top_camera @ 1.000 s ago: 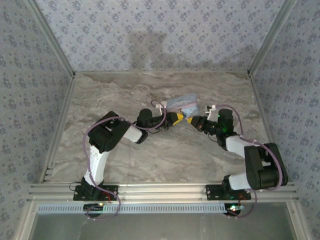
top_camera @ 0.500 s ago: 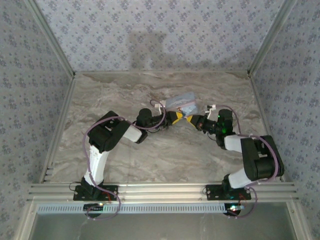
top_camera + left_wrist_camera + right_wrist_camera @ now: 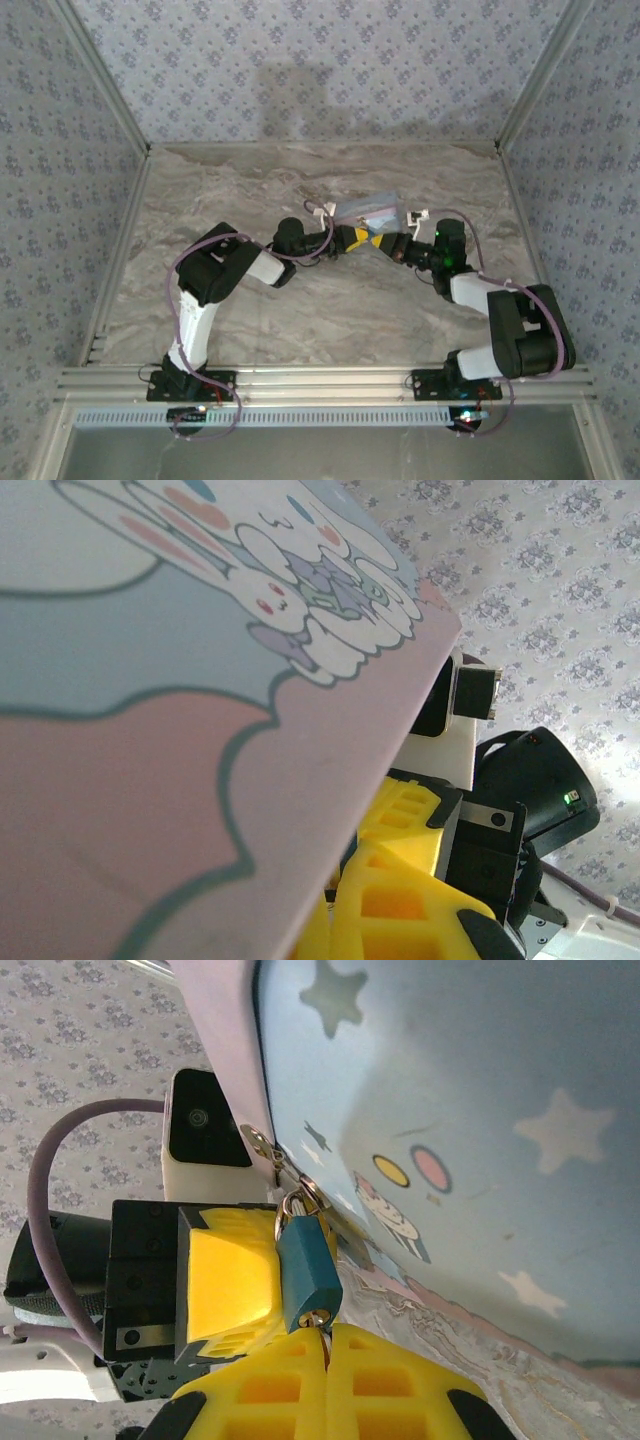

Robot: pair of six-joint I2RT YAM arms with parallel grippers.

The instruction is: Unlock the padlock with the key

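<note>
Teal metal padlock [image 3: 308, 1265] on pale-blue tin [image 3: 480, 1110]; right gripper [image 3: 328, 1358] pinches thin silvery key [image 3: 325, 1339], left gripper [image 3: 235, 1278] closed alongside; seat fully before twisting

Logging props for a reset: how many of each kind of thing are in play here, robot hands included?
tin: 1
padlock: 1
key: 1
robot hands: 2 (left hand, right hand)
Total: 5
</note>
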